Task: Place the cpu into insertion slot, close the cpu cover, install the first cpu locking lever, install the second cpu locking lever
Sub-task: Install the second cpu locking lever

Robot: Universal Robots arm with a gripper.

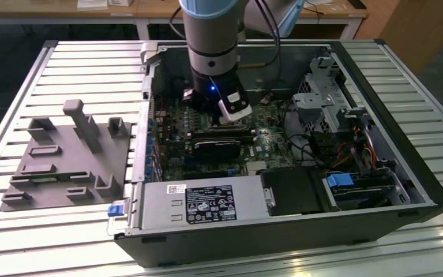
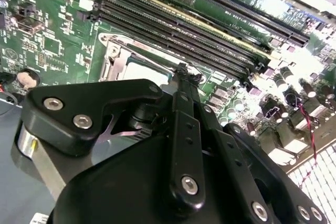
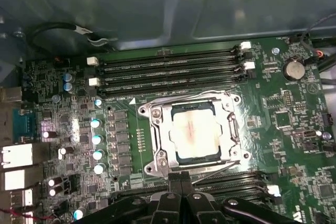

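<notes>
Reaching down into the open case (image 1: 375,190), the arm (image 1: 212,46) stands upright over the motherboard (image 1: 271,147), its gripper (image 3: 179,182) low above the green board. In the first wrist view the two black fingertips (image 3: 174,180) sit pressed side by side with no gap between them, clenched on nothing that can be seen, just at the near edge of the slot (image 3: 195,135). In the second wrist view the same fingers (image 2: 185,85) come to a single narrow tip at the socket's edge.

Seen in the first wrist view, the cpu (image 3: 195,132) lies flat in the slot, its dull silver top showing through the square window of the cover (image 3: 157,129). That cover lies down over the chip, a silvery frame with screws at its corners. A thin lever (image 3: 215,169) runs along the frame's near side, beside the fingertips; whether it is latched cannot be told.

Long black memory slots (image 3: 168,69) run along the far side of the socket, and more lie on its near side by the gripper. A round coin cell (image 3: 294,68) sits to the right of them in that view.

In the exterior view the case rests on a slatted metal table (image 1: 37,242), with a grey fixture (image 1: 64,161) on the exterior view's left, close beside the case. A grey power supply (image 1: 198,202) fills the case's near side.
</notes>
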